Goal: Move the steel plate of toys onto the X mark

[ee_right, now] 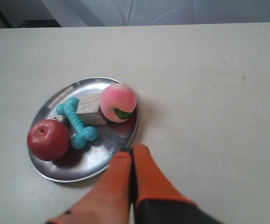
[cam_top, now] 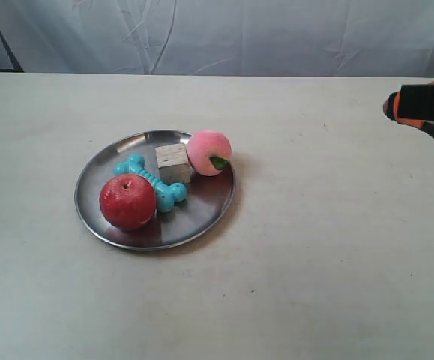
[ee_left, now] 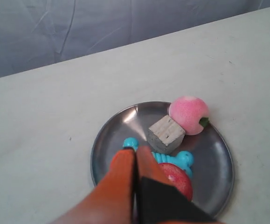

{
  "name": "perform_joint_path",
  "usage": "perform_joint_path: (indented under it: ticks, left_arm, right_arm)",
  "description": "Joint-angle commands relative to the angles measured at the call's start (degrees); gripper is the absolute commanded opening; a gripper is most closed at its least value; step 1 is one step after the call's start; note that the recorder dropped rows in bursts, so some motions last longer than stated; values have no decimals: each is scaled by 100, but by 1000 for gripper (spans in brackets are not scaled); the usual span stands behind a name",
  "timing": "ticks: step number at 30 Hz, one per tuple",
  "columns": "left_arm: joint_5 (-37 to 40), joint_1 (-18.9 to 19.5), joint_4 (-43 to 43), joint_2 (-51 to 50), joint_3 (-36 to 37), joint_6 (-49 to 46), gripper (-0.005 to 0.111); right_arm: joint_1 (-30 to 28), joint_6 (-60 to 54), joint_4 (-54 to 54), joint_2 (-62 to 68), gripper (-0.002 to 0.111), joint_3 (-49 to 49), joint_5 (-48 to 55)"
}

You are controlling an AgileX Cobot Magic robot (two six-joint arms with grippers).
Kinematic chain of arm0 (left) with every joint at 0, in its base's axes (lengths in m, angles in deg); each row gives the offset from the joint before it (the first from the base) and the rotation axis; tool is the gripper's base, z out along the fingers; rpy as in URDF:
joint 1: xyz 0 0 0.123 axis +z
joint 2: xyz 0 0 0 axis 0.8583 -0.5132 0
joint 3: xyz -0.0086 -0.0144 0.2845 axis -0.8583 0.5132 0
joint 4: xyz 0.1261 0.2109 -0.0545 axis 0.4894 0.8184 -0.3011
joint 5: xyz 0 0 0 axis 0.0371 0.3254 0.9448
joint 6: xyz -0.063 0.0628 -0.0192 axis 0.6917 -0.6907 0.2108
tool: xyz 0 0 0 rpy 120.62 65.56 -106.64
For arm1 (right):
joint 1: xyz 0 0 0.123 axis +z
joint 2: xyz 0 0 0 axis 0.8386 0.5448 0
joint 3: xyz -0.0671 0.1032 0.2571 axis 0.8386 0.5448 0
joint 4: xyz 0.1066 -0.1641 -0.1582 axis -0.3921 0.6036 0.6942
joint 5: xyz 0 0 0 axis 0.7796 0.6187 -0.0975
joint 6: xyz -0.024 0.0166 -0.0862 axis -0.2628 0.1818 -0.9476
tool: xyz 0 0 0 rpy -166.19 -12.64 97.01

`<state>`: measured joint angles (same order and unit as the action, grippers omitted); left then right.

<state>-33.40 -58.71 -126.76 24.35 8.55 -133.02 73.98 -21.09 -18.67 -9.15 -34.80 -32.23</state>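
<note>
Two idle units: orange left gripper (ee_left: 135, 153), orange right gripper (ee_right: 132, 152), fingers together, empty; round shiny steel plate (cam_top: 93, 180) ungripped; I judge transfer finished.

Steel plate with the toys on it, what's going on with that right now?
Nothing is gripping the plate anymore. It sits on the table holding an apple, a peach, a bone and a wooden block. The left tool and the right tool are both shut and empty, each pointed toward the plate without touching it.
</note>
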Motion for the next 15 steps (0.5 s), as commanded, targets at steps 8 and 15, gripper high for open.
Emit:
perform_joint_path:
  ticks: [8, 15]
  left_arm:
    - [-34, 8, 188, 850, 375, -21, 0]
    - [-585, -2, 772, 875, 375, -64, 0]
  right_arm:
    - [-15, -38, -374, -61, 0, 30, -22]
    - [-15, -38, -384, -61, 0, 30, -25]
